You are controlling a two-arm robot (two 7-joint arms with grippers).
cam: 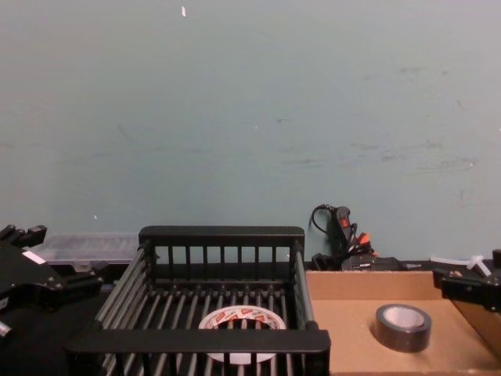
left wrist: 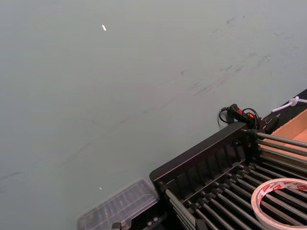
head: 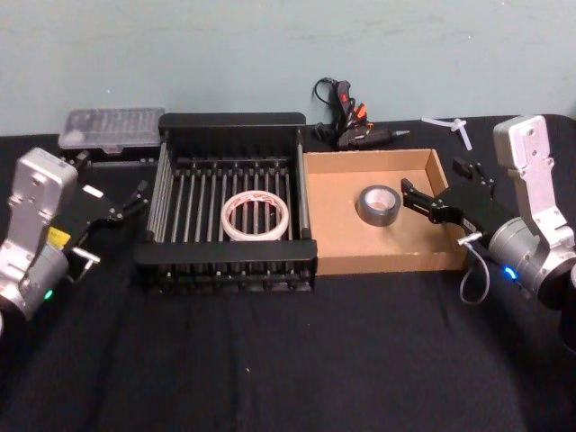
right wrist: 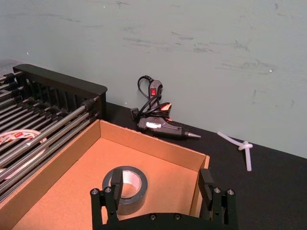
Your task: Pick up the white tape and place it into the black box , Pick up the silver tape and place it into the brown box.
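Seemingly done — the white tape (head: 256, 217) lies in the black box (head: 225, 261), the silver tape (head: 379, 205) in the brown box (head: 378, 263); right gripper (head: 416, 200) spread and empty beside it, left gripper (head: 135, 200) — grip state unclear — left of the crate

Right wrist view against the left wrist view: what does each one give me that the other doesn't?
Right wrist view alone: the right gripper, open, above the right edge of the brown box, and the silver tape lying flat inside it.

Left wrist view alone: a clear plastic case on the table left of the black box.

Both: the black box, the white tape on its barred floor, the brown box edge, the glue gun and the wall.
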